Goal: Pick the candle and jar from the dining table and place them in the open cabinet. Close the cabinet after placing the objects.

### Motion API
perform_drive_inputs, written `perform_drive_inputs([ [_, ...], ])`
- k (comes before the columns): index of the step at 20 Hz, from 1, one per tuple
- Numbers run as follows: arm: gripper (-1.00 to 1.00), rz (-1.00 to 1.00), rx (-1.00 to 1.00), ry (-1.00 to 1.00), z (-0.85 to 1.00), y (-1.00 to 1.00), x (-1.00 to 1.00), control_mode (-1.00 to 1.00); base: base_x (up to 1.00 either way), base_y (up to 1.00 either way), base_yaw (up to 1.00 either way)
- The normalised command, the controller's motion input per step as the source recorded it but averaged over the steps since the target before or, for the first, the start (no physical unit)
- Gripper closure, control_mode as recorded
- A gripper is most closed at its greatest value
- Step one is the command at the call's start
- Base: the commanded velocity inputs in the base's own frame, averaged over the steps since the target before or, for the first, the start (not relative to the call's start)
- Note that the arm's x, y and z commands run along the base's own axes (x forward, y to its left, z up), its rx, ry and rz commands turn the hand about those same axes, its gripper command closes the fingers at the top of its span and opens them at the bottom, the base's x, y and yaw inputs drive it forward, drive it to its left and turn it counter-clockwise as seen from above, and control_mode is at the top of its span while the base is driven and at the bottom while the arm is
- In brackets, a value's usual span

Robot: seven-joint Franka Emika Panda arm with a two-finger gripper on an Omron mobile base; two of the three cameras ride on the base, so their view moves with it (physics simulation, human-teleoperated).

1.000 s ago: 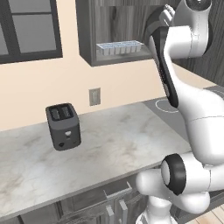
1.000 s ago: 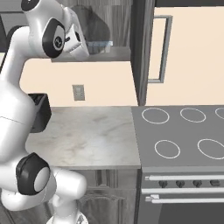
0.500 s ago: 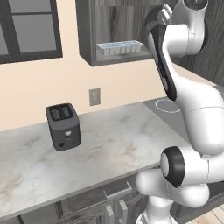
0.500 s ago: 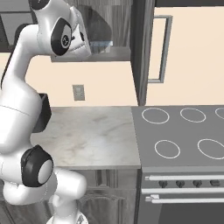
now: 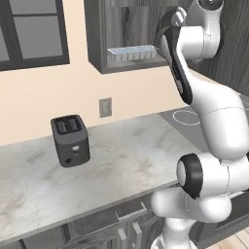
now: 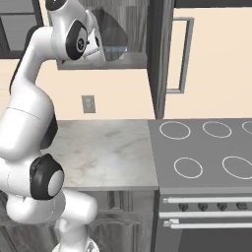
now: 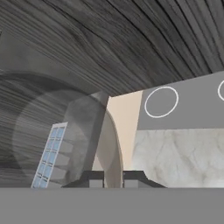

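Peach-beige wall [image 5: 136, 97] ran behind a pale grey-veined marble desk [image 5: 121, 165]. A dark toaster [image 5: 70, 141] stood on the desk near the wall, just left of a grey wall outlet [image 5: 105, 107]. A dark-framed window [image 5: 31, 34] sat at upper left. Dark grey wood-grain base cabinets [image 5: 112, 226] ran under the desk. To the right, a grey stove [image 6: 206, 147] with white burner rings adjoined the desk, oven front [image 6: 206, 221] with bar handles below. A tall dark panel with a long metal handle [image 6: 184, 54] stood above the stove. A strip of wood floor [image 5: 238, 240] showed at lower right. Lighting was even and soft.
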Motion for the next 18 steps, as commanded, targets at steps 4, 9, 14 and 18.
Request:
perform_drive_inputs([
  [4,1.00,0.00,0.01,0.01,-0.04,-0.01,0.19,-1.00,0.00,0.00,0.00],
  [9,1.00,0.00,0.00,0.00,-0.01,-0.02,0.18,-1.00,0.00,0.00,0.00],
  [14,1.00,0.00,0.00,0.00,-0.09,-0.08,0.18,-1.00,0.00,0.00,0.00],
  [18,1.00,0.00,0.00,0.00,-0.10,-0.10,0.19,-1.00,0.00,0.00,0.00],
])
